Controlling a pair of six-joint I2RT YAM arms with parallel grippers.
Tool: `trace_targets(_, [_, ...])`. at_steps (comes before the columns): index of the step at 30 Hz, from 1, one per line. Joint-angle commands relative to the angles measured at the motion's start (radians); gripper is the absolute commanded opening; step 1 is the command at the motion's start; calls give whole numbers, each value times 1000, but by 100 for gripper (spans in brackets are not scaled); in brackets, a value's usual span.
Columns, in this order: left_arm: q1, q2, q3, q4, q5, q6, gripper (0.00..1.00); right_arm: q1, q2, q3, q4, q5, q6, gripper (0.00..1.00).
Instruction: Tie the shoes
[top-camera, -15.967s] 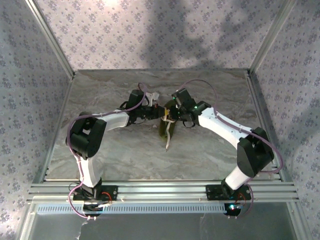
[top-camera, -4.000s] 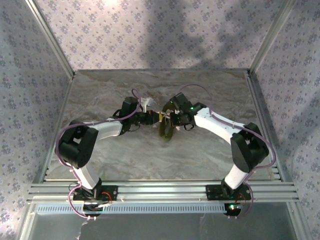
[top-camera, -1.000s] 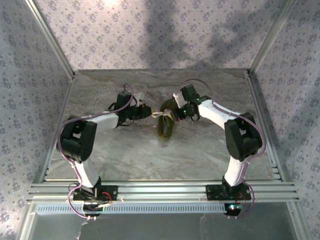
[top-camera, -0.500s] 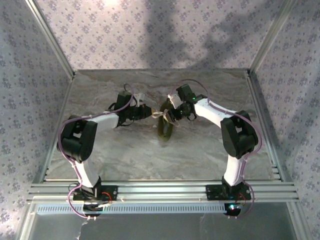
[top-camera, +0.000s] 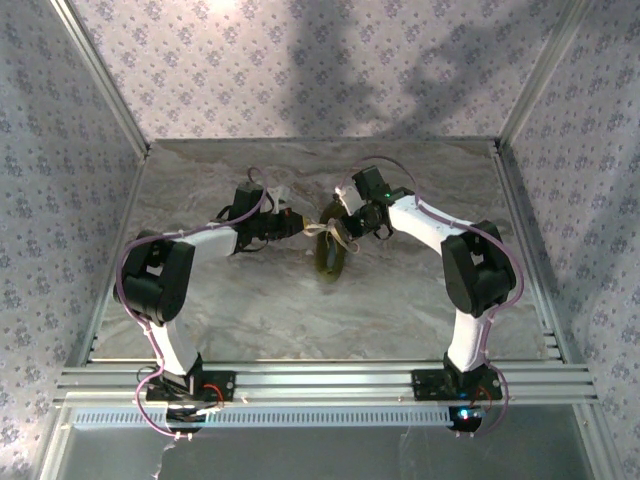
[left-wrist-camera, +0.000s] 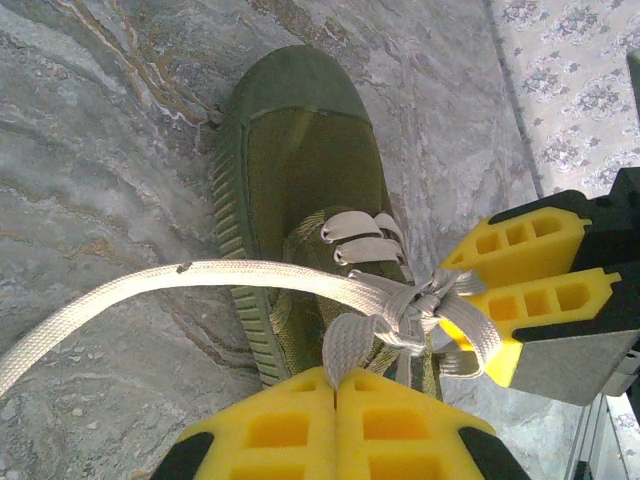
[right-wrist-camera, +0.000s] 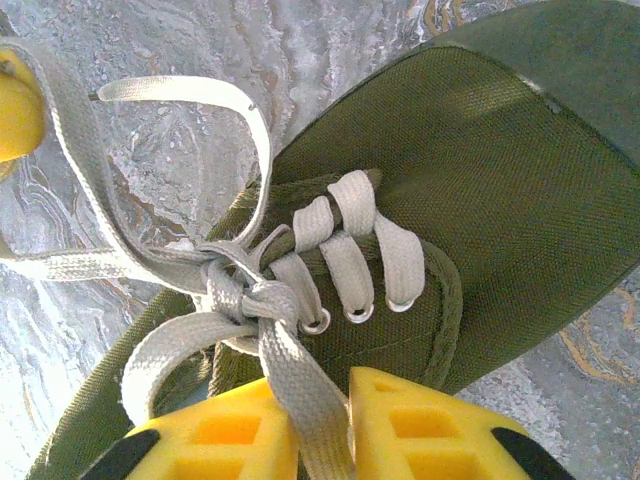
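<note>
From the right tool, a lace end is visible.

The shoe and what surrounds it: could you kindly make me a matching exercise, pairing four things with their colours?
Things:
1. shoe
2. laces
3. gripper pads
4. table

Colours:
A. yellow
B. marbled grey
C. olive green
D. cream

Pairs: 1-C, 2-D, 3-A, 4-B

Marbled table (floral walls)
</note>
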Motion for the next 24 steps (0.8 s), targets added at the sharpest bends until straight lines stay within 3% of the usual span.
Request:
trace_targets(1, [-2, 5, 22, 26, 19, 7, 0, 10, -16, 27, -30, 14, -7, 18])
trace_targets(9, [7, -2, 27, -1, -5, 18, 0, 17, -51, 10, -30, 52, 1, 0])
trace_targets(24, [2, -7, 149, -324, -273, 191, 0, 21, -133, -63, -48, 235, 88, 0])
